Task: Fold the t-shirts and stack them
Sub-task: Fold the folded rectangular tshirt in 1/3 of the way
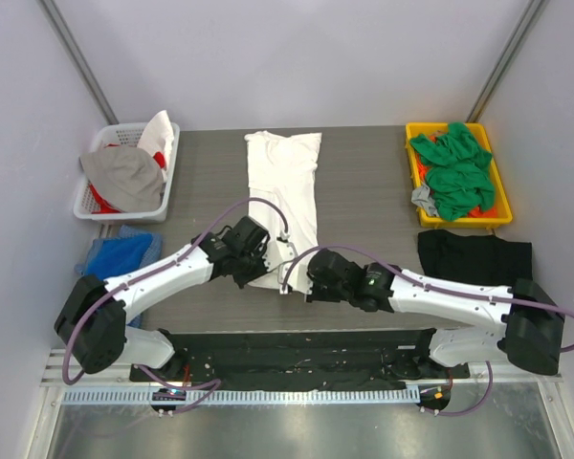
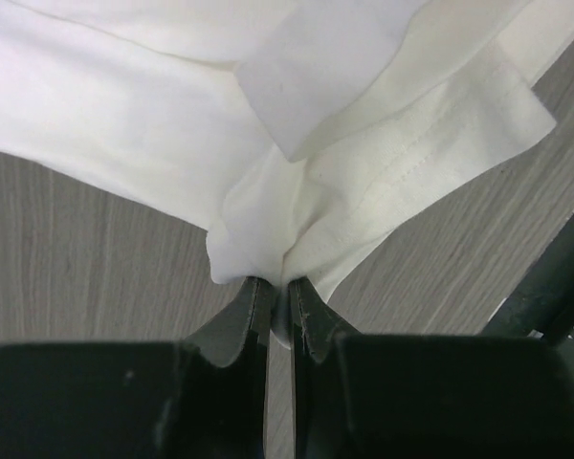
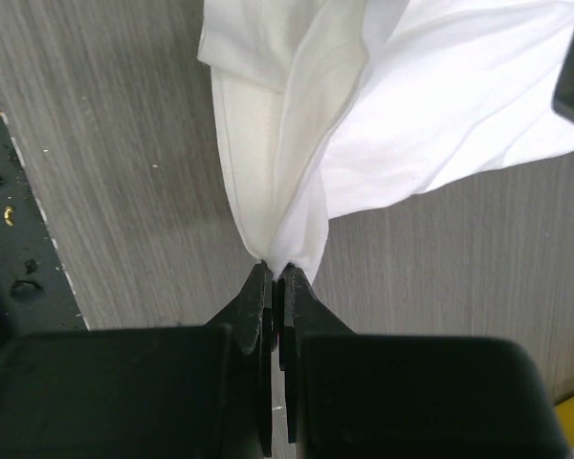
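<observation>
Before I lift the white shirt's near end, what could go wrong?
The right gripper pinches only a thin edge of the shirt; it may slip out. The left gripper holds a bunched wad, so the fold may land crooked. The two grippers sit close together and could bump.

The middle t-shirt (image 1: 283,182) lies lengthwise on the table (image 1: 364,191), running from the far edge toward the near one. At its near end the left hand (image 1: 266,273) and the right hand (image 1: 293,282) sit side by side, each clamped on the near hem. A basket (image 1: 172,163) stands at the far left with cloths (image 1: 124,177) heaped in it. Near of it a loose cloth (image 1: 122,254) lies at the left edge. A tray (image 1: 464,222) stands at the far right, holding bundled t-shirts (image 1: 454,172). Just near of the tray a flat t-shirt (image 1: 474,256) lies at the right edge.
</observation>
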You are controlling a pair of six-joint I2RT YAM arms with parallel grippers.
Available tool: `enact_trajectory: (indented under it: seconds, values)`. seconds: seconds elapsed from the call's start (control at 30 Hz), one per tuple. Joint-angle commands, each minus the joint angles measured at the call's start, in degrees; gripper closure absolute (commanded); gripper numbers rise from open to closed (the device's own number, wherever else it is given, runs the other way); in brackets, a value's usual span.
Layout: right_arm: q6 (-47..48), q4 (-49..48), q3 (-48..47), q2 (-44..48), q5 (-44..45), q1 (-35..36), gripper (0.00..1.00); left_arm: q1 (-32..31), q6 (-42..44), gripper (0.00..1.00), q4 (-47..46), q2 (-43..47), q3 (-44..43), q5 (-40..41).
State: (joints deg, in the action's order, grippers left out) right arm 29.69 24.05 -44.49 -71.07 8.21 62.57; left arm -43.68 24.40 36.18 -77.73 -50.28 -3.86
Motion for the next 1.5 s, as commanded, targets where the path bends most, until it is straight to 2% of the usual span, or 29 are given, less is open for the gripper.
enact_trajectory:
  seconds: [0.0,0.17,0.63,1.47]
  values:
    - [1.77,-0.15,-3.23,1.90,2.78,-1.92,0.99,1.75,1.08,1.00,-1.99,0.13,-2.98,2.54]
    - [3.70,-1.55,-4.81,0.23,2.43,-4.99,0.99,3.16,1.52,1.00,-2.52,-0.75,-5.35,2.36]
    - [10.38,-5.07,-15.88,-13.56,-1.52,-13.78,0.99,8.52,3.10,1.00,-7.18,-9.80,-13.26,0.87]
    - [17.15,-7.18,-31.97,-30.00,-2.76,-21.61,0.99,17.84,5.13,1.00,-7.71,-25.27,-28.55,0.17]
